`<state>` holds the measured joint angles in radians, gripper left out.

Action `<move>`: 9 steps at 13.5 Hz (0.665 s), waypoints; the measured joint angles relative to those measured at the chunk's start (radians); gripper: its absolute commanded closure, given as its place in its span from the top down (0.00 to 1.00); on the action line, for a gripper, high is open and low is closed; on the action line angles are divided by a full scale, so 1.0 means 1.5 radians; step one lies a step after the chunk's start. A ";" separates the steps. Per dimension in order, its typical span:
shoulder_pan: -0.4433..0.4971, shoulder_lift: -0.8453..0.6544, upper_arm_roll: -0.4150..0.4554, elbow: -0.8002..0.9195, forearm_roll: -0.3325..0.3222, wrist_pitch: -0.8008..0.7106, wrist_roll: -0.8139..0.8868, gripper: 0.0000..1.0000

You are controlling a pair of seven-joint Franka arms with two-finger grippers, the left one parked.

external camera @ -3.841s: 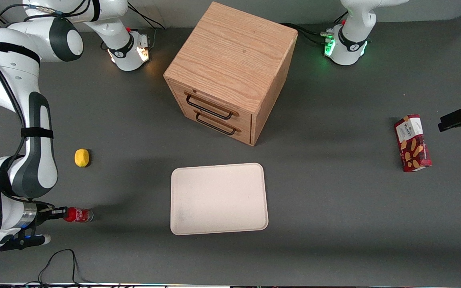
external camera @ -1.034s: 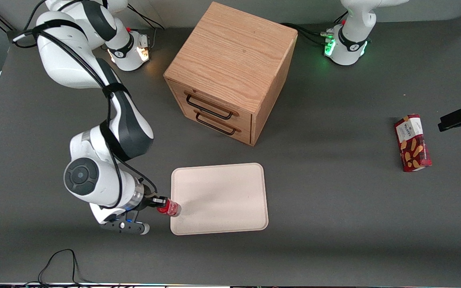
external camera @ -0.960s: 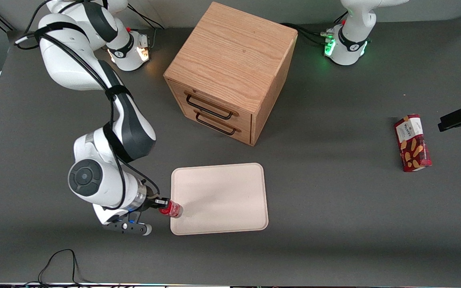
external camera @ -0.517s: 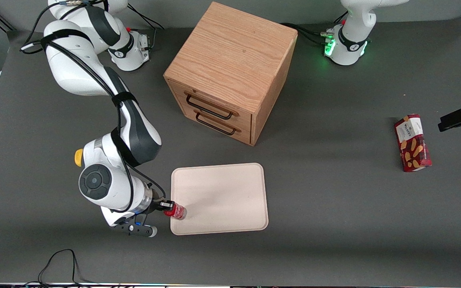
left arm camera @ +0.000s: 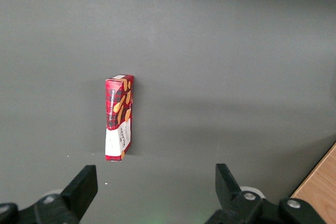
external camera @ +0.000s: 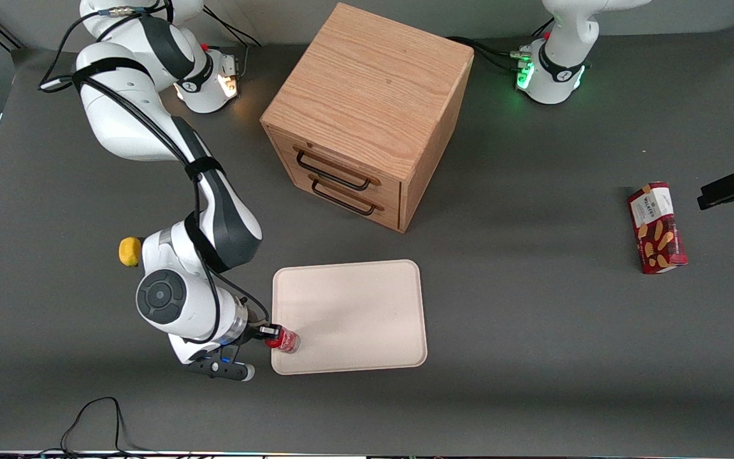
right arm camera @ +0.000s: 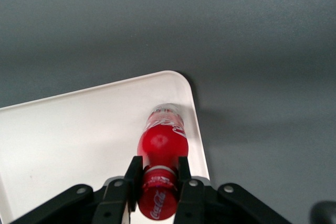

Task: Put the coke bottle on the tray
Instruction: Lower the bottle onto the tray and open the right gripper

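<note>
Claw (right arm camera: 157, 178) clamped on coke bottle (right arm camera: 161, 140) (by its neck) — above tray (external camera: 354, 306) corner.

The front view looks down steeply from high above the whole grey table (external camera: 532, 357). The right wrist view sits close over the gripper (right arm camera: 158, 174), facing down its fingers; both show the small red coke bottle (external camera: 284, 340) and flat cream-white tray (right arm camera: 63, 145). The left wrist view shares the red biscuit box (left arm camera: 119, 117).
</note>
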<state>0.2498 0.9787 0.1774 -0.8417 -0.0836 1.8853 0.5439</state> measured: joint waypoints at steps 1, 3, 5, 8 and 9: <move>0.000 0.001 0.000 0.000 0.000 0.001 0.000 0.00; 0.002 0.002 0.000 0.000 -0.002 0.003 0.000 0.28; 0.005 0.004 0.000 0.000 -0.009 0.007 0.000 0.99; 0.007 0.005 0.000 0.001 -0.011 0.021 0.000 1.00; 0.007 0.005 0.000 0.000 -0.013 0.023 0.000 1.00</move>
<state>0.2605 0.9865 0.1775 -0.8409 -0.1036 1.9203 0.5445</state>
